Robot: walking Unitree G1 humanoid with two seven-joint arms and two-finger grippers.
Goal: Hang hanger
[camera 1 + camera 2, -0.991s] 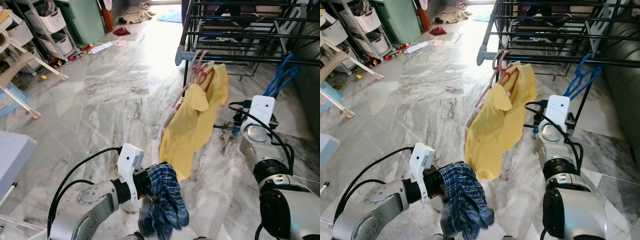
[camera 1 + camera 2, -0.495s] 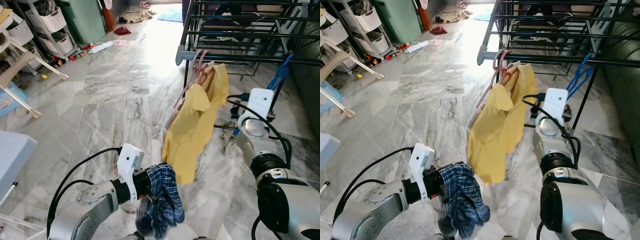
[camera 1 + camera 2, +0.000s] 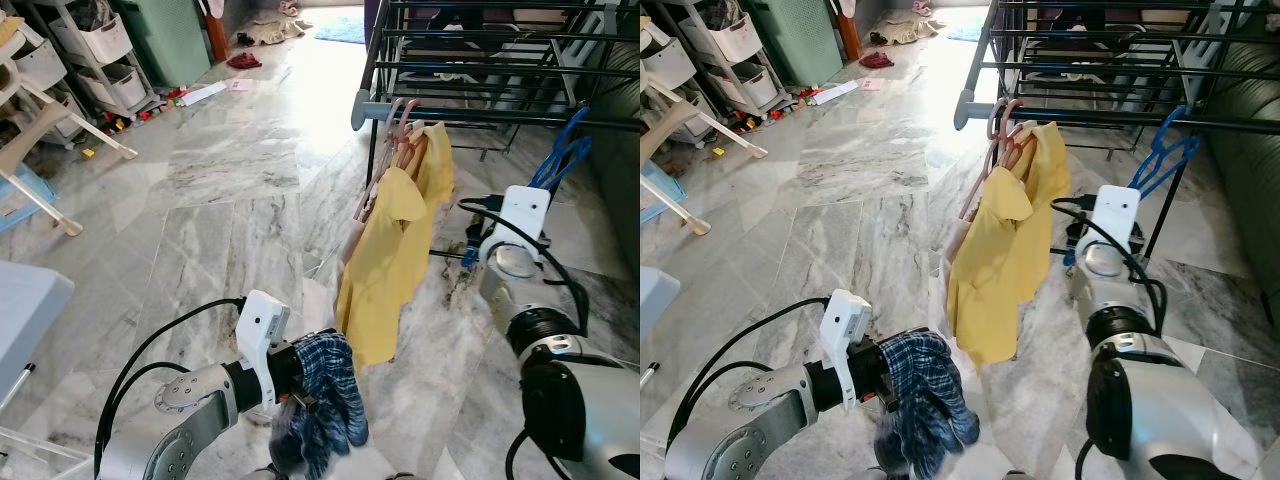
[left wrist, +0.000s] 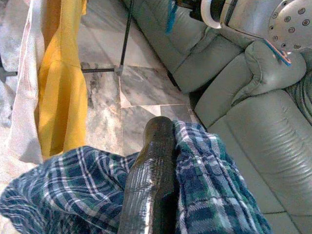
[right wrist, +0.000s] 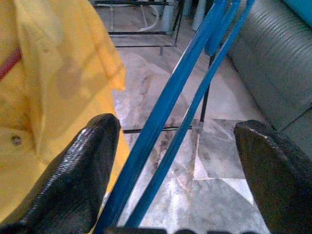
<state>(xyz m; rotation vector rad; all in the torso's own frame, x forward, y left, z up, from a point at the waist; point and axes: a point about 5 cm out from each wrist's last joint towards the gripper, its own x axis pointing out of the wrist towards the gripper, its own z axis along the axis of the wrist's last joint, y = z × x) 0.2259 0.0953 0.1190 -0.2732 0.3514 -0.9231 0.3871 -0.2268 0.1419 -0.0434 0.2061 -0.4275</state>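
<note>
1. Change: the yellow shirt (image 3: 395, 255) on the drying rack (image 3: 480, 70) has swung back toward the right and now hangs steeper than a moment ago. The blue hanger (image 3: 560, 150) is back up at the rack's right side, just past the right arm.
2. Right claw (image 5: 178, 165): fingers spread wide, with the blue hanger's two bars running between them. Nothing clamped. My read is the hanger now bears on the rail and the claw has let go or is about to. The hook itself can't be seen, so seating is unconfirmed.
3. Left claw (image 4: 151, 180): closed on a blue plaid cloth (image 3: 320, 405), held low at near centre, same as before. The cloth drapes over both sides of the finger.
4. Around:
   - pink hangers (image 3: 398, 125) carry the yellow shirt at the rack's near-left end
   - a white garment (image 4: 24, 97) hangs just beside the shirt
   - a grey sofa (image 4: 243, 97) is on the right
   - storage drawers (image 3: 95, 50) and scattered bits of clutter on the marble floor (image 3: 220, 200) are far left
5. In the way: the swinging shirt hangs close to the right arm's left, and the rack's leg and rails crowd the claw's exit path. Pull straight back toward the near side to avoid snagging the hanger.
</note>
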